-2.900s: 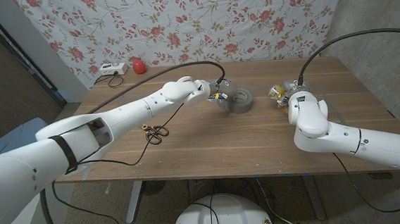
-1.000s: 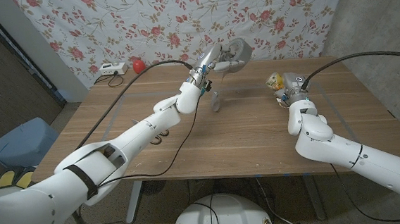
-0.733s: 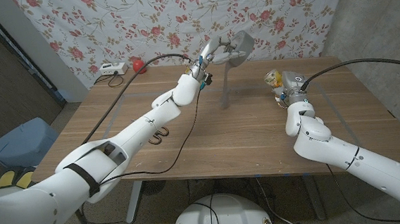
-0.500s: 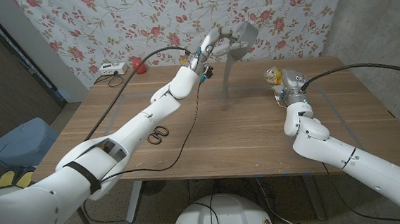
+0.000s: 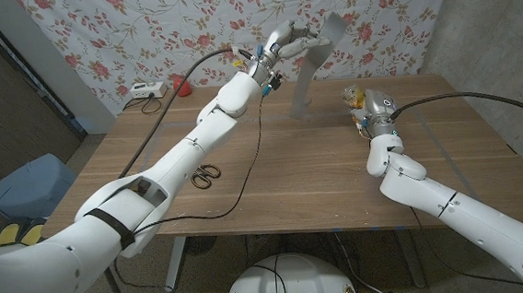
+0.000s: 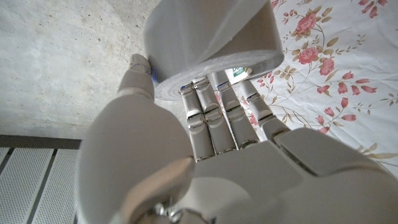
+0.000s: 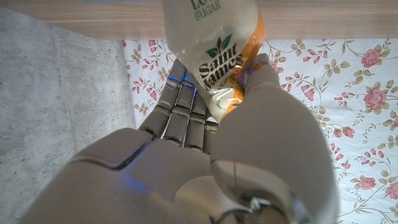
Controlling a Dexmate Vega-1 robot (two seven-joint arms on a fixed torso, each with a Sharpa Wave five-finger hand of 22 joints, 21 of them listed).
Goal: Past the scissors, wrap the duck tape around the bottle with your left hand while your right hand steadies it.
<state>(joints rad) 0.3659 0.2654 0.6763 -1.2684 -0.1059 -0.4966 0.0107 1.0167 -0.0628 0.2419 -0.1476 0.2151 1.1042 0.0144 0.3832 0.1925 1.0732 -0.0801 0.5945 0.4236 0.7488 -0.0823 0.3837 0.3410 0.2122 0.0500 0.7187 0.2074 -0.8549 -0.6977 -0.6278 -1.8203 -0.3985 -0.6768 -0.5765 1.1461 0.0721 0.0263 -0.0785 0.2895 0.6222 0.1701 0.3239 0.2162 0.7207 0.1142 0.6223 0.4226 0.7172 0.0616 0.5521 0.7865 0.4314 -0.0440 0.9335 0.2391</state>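
Lifting higher than a sec ago, the left hand (image 5: pixel 284 43) now holds the grey roll of duct tape (image 6: pixel 208 43) well above the wooden table (image 5: pixel 273 178), in front of the floral backdrop (image 5: pixel 143 30). About 3 s back the roll sat on the tabletop w/ that hand on it; since then arm has stretched up and away, and a long grey strip of tape (image 5: pixel 305 79) has pulled off the roll. Strip now hangs from the roll down to the table's far part, where its lower end seems stuck — can't tell for sure.

Left wrist view: fingers (image 6: pixel 208 118) curl up against the roll's side, thumb on the other side, so the roll is gripped.

Right hand (image 5: pixel 373 111) has crept toward the far edge over the same span. It grips the opaque bottle with orange-and-white print (image 7: pixel 217 46), fingers wrapped round it, near the table's far right. Bottle is well apart from the strip.

Black-handled scissors (image 5: pixel 205 175) lie on the near left, untouched.

Meaning for task, as I judge it: enough tape is unrolled, wrapping not yet begun. Next needs strip and bottle brought together. Risk: slack strip folding onto itself.
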